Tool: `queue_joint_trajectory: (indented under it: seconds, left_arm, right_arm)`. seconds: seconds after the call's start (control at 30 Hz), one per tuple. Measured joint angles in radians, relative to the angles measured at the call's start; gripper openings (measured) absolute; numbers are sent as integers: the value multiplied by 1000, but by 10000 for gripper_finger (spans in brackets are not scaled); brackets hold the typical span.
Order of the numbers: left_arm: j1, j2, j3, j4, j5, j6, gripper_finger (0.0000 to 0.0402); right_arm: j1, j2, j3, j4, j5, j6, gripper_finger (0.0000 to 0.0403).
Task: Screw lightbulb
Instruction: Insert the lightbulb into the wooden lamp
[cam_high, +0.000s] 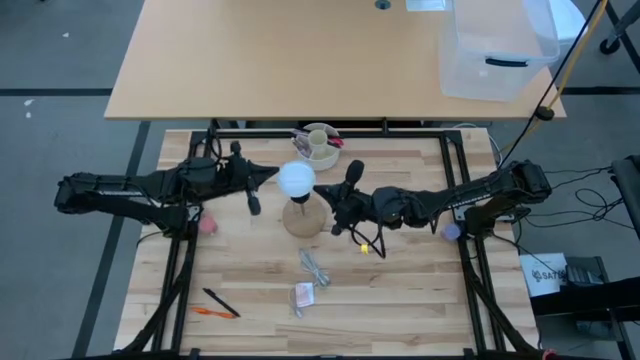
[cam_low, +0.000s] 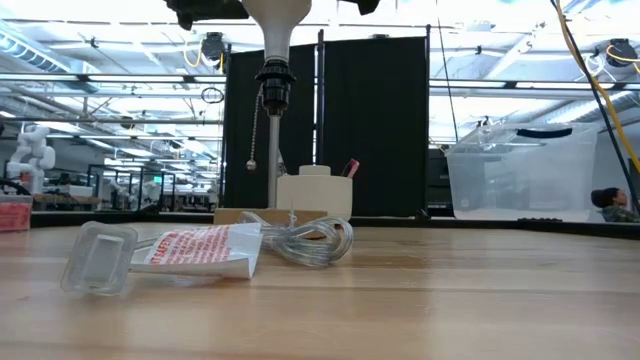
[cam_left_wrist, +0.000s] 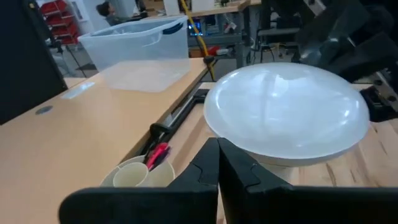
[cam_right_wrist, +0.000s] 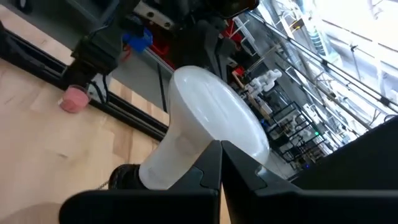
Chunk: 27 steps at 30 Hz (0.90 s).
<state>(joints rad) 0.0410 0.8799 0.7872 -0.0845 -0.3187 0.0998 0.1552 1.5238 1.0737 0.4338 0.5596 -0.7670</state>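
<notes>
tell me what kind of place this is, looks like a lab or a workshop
Most likely a robotics lab in a big industrial hall. A wooden workbench carries two robot arms, another white robot stands among the racks behind, and a clear storage bin sits on the neighbouring table.

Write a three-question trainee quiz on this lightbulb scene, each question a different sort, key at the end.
1. True or false: the lightbulb sits upright in the socket on the wooden base.
2. Which holds pens? A) clear plastic bin B) cream cup C) wooden base
3. Fill in: the left claw and right claw flank the bulb, and both are ____.

Key: 1 true; 2 B; 3 shut
</notes>
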Motion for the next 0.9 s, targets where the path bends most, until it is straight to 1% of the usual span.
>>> queue_joint_trajectory:
  seconds: [0.2, 0.37, 0.47, 0.57, 0.7, 0.83, 0.9]
  left_arm:
    - [21, -8, 0, -4, -4, -5, 0]
    - [-9, -75, 0, -3, -12, 7, 0]
    - [-44, -115, 0, -1, -12, 14, 0]
    - [-77, -122, 0, -1, 9, 14, 0]
    - [-116, -81, 0, -3, 15, 11, 0]
    - [-131, -31, 0, 35, 17, 14, 0]
    - [-133, -12, 0, 48, 18, 14, 0]
  right_arm:
    - [33, 2, 0, -37, 13, 21, 0]
    - [43, 2, 0, -69, 105, 22, 0]
    - [27, 2, 0, -69, 144, 9, 0]
    - [-10, 2, 0, -49, 142, -5, 0]
    - [-58, 1, 0, -8, 140, -32, 0]
    - [-90, 1, 0, 21, 71, -58, 0]
    - [-97, 1, 0, 29, 62, -66, 0]
